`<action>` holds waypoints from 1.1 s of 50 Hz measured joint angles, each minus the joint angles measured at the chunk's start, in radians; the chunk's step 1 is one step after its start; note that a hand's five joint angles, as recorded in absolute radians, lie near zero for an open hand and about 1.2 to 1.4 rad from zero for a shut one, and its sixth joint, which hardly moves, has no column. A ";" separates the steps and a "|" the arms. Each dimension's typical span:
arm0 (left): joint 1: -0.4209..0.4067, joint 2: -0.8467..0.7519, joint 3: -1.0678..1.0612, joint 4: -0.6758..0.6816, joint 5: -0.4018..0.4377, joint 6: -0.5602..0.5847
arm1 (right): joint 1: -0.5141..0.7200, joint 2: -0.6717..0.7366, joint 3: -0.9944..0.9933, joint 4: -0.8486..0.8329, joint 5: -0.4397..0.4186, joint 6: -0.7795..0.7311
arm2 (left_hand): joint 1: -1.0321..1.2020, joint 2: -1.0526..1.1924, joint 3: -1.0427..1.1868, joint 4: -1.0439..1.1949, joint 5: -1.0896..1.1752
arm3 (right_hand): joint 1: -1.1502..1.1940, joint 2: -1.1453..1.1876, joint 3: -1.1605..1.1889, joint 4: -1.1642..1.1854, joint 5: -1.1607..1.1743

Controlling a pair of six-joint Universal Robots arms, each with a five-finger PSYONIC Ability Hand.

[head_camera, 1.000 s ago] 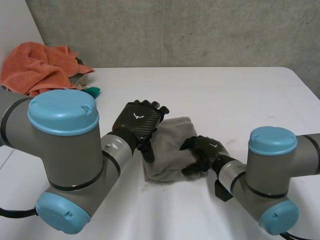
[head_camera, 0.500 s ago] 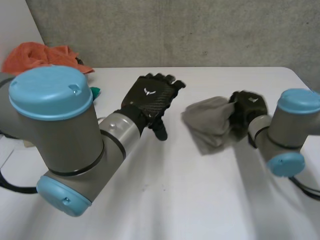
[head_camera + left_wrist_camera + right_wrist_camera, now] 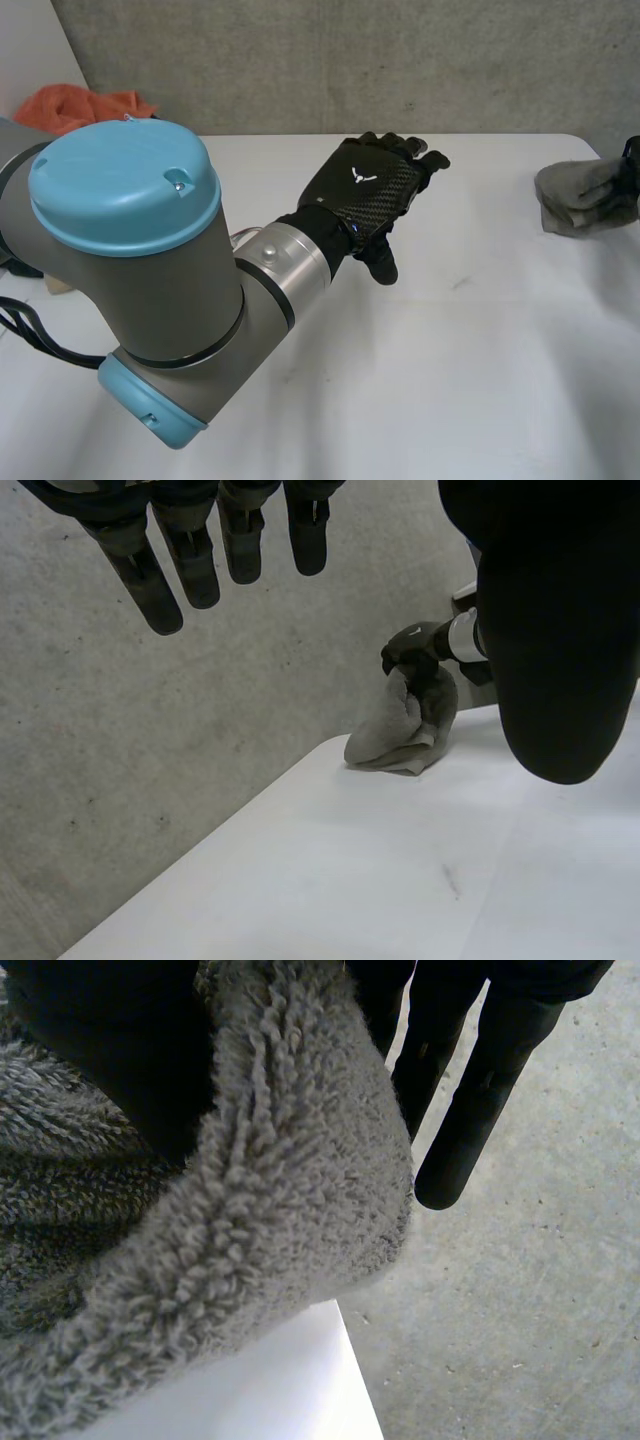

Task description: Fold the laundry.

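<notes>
- Left hand [image 3: 372, 190], ending the bulky left arm [image 3: 130, 270], hangs above the table with its fingers [image 3: 190, 560] straight and spread and the thumb held apart. It is empty and touches nothing.
- White table [image 3: 420, 380] lies below that palm and reaches past the fingertips to the far edge where the towel is.
- Orange laundry pile [image 3: 85, 105] is heaped by the left arm's outer side, well apart from the left hand and on the opposite side of it from the towel.
- Grey towel [image 3: 585, 195], bunched into a thick bundle, sits well out ahead of the left hand, past its fingertips, at the table's edge. Its lower part looks to rest on the tabletop. In the head view its long axis seems to run roughly across, pointing toward the left hand.
- Right hand [image 3: 480, 1080] grips the towel at the top of the bundle: the thumb presses one face of the cloth and straight fingers lie along the other, pinching it between them.
- For the coming move, the towel belongs wholly to the right hand, and the left could help only with a long reach across. The left arm is the nearer one to the orange pile, so fetching the next piece probably falls to it. The right hand probably needs only to let the bundle down where it is.
</notes>
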 measured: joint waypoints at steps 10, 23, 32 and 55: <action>-0.009 -0.007 -0.003 -0.001 0.002 -0.004 | -0.025 0.011 0.004 0.005 0.023 -0.070 | 0.000 0.000 0.000 0.000 0.000 | -0.797 -0.902 -0.909 -0.973 -0.876; -0.015 0.014 -0.002 -0.002 -0.003 -0.005 | -0.009 -0.267 0.428 -0.237 0.122 -0.313 | 0.000 0.000 0.000 0.000 0.000 | -0.797 -0.902 -0.912 -0.987 -0.877; 0.097 0.086 0.008 0.027 -0.066 0.005 | 0.023 -0.663 0.981 -0.454 -0.048 -0.229 | 0.000 0.000 0.000 0.000 -0.001 | -0.797 -0.902 -0.912 -0.987 -0.877; 0.810 -0.422 0.466 0.194 -0.004 0.391 | 0.167 -1.080 1.620 -0.255 -0.463 -0.382 | 0.021 0.025 0.016 0.023 0.016 | -0.797 -0.902 -0.912 -0.988 -0.877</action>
